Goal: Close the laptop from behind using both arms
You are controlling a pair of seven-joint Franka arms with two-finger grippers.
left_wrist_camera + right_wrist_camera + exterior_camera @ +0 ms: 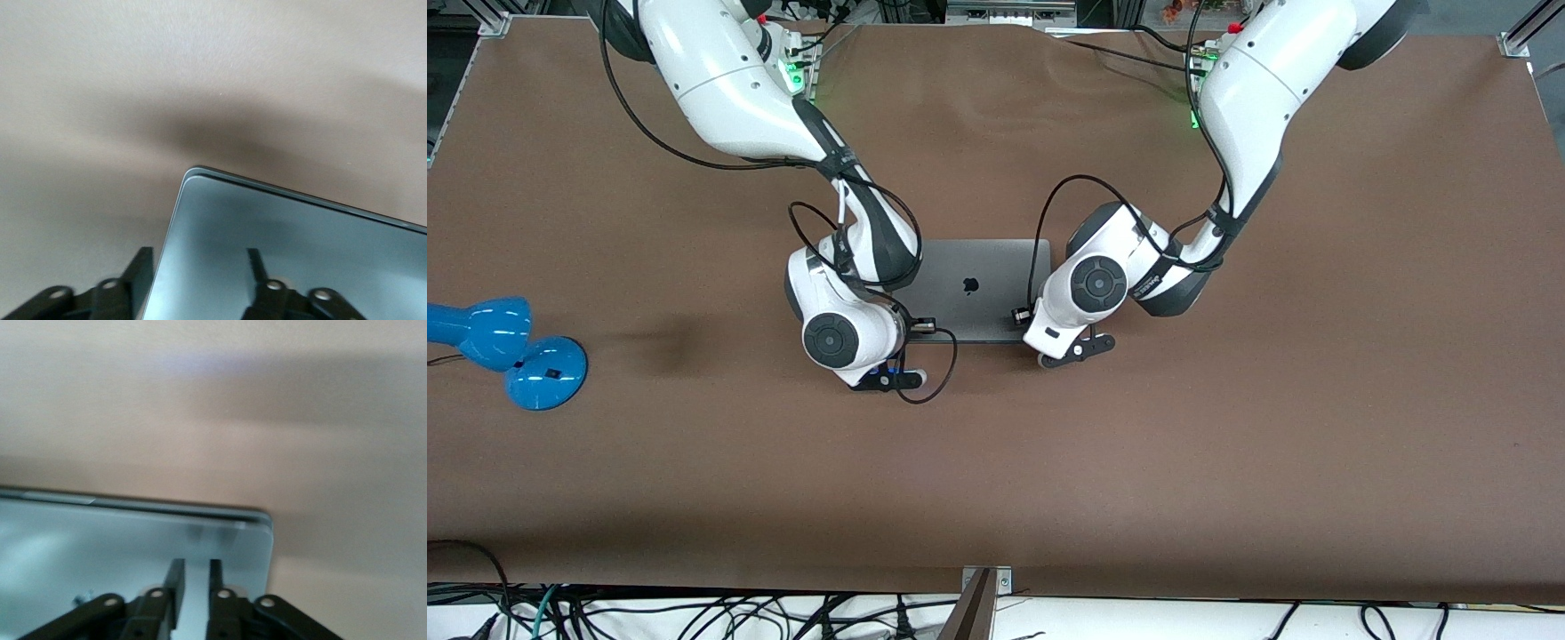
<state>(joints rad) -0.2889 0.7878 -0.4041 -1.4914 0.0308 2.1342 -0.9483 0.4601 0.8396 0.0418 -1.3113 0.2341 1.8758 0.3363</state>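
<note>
The space-grey laptop (pixel 983 267) lies in the middle of the table with its lid down, the dark apple logo facing up. My left gripper (pixel 1076 348) is over the laptop's corner nearest the front camera, toward the left arm's end. In the left wrist view (pixel 197 267) it is open, one finger over the lid (pixel 300 253) and one off its edge. My right gripper (pixel 889 380) is at the matching corner toward the right arm's end. In the right wrist view (pixel 195 577) it is shut but for a thin slit, over the lid (pixel 100 547).
A blue desk lamp (pixel 507 347) lies at the table's edge at the right arm's end. Brown table surface (pixel 1227 444) stretches around the laptop. Cables hang below the table edge nearest the front camera.
</note>
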